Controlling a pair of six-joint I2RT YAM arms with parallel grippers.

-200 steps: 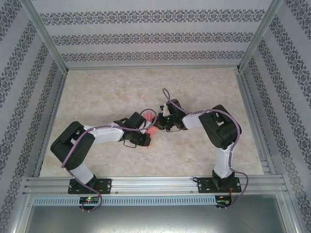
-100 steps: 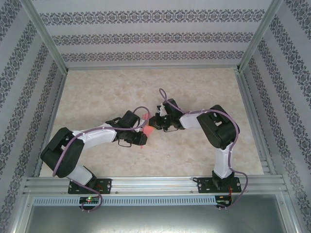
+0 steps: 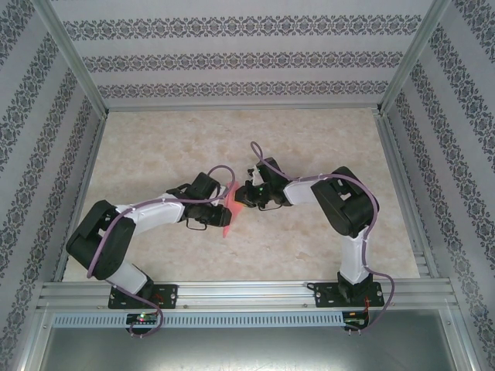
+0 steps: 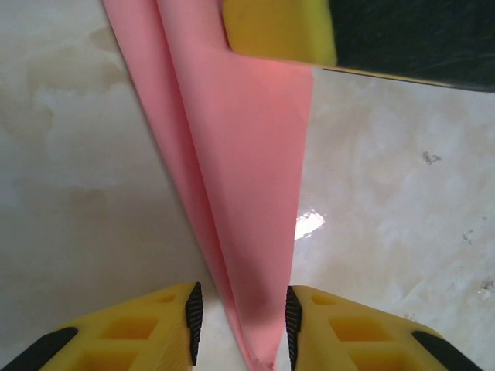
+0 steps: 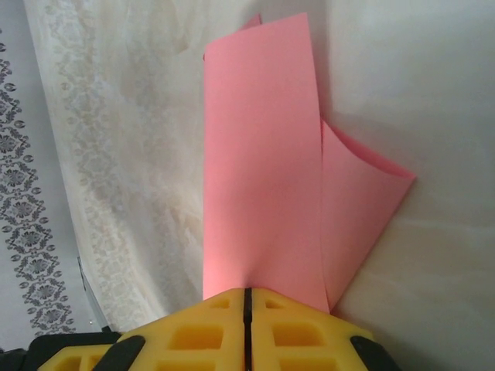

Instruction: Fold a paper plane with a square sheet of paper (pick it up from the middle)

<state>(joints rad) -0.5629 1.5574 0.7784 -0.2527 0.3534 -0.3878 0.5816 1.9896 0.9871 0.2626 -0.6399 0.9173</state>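
Note:
The salmon-pink sheet of paper (image 3: 230,209) is folded lengthwise into a narrow, layered shape and lying on the table between the two arms. My right gripper (image 5: 248,292) is shut on one end of it, and the folded paper (image 5: 263,170) stretches away from the closed jaws with a loose flap on the right. My left gripper (image 4: 241,313) is open around the tapering other end of the paper (image 4: 240,178). There is a gap at its left pad, and the paper lies close against the right pad (image 4: 292,321). A right-gripper finger (image 4: 278,31) shows at the top of the left wrist view.
The marble-patterned table (image 3: 155,147) lies below both grippers. Patterned walls and aluminium posts (image 3: 73,62) enclose it on three sides. The arm bases are bolted to the rail (image 3: 247,294) at the near edge.
The left gripper has opened and let go of the paper. The left arm has shifted back and to the left. The right gripper keeps its hold and has moved slightly left.

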